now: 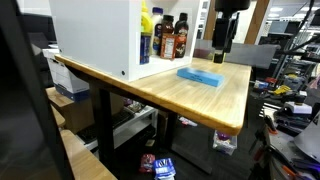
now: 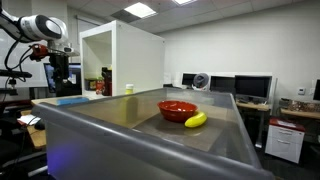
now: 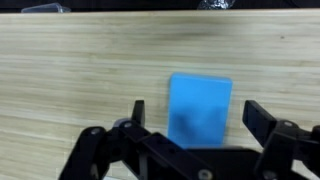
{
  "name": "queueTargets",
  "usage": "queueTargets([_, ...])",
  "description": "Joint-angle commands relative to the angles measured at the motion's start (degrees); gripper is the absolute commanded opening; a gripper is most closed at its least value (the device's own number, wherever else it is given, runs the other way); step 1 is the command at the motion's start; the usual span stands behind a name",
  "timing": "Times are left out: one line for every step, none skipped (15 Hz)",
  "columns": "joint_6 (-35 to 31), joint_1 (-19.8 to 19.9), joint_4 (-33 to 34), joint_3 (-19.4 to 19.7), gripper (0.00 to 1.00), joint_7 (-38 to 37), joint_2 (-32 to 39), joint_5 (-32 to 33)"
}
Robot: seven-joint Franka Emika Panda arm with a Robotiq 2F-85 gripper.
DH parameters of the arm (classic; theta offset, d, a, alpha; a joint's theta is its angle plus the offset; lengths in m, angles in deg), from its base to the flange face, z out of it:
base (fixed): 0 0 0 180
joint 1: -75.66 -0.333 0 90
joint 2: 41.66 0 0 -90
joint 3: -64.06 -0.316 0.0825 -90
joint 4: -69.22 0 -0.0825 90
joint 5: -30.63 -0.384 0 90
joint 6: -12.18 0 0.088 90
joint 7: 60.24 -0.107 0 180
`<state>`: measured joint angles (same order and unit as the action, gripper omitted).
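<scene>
The pincer [image 3: 195, 112] hangs with its jaws wide apart over the blue block [image 3: 201, 104], which lies flat on the table [image 3: 70, 80] near the white cabinet [image 1: 95, 35]. It would be best to descend straight and centred, straddling the block's narrower width before closing.

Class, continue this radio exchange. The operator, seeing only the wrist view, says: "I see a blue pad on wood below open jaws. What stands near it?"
Observer: A white cabinet, bottles at its open side, shares the table with the blue pad.
Operator: Do the jaws touch the pad?
Observer: No, the gripper hangs above it, apart.
Operator: Anything else around?
Observer: A red bowl and a banana lie on a grey surface elsewhere.
</scene>
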<state>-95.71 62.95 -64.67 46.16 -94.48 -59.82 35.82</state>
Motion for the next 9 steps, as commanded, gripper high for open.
queueTargets([-1.26, 1.16, -1.86, 0.16, 1.0, -3.03, 0.56, -2.27])
queueTargets([-1.41, 1.18, -2.26, 0.6, 1.0, -2.93, 0.75, -3.18])
queueTargets([-1.42, 1.36, -2.6, 0.88, 1.0, -3.02, 0.91, -3.66])
queueTargets([-1.48, 1.47, -2.81, 1.21, 1.0, -2.66, 1.18, -4.54])
queueTargets([-1.66, 1.5, -3.1, 1.49, 1.0, -2.19, 1.4, -5.18])
queueTargets([-1.92, 1.57, -3.43, 1.86, 1.0, -2.04, 1.63, -5.86])
queueTargets([-2.09, 1.62, -3.64, 2.18, 1.0, -1.83, 1.83, -6.47])
queueTargets([-2.31, 1.63, -3.8, 2.5, 1.0, -1.59, 2.01, -7.32])
queueTargets([-2.3, 1.7, -3.85, 2.65, 1.0, -1.58, 2.17, -7.89])
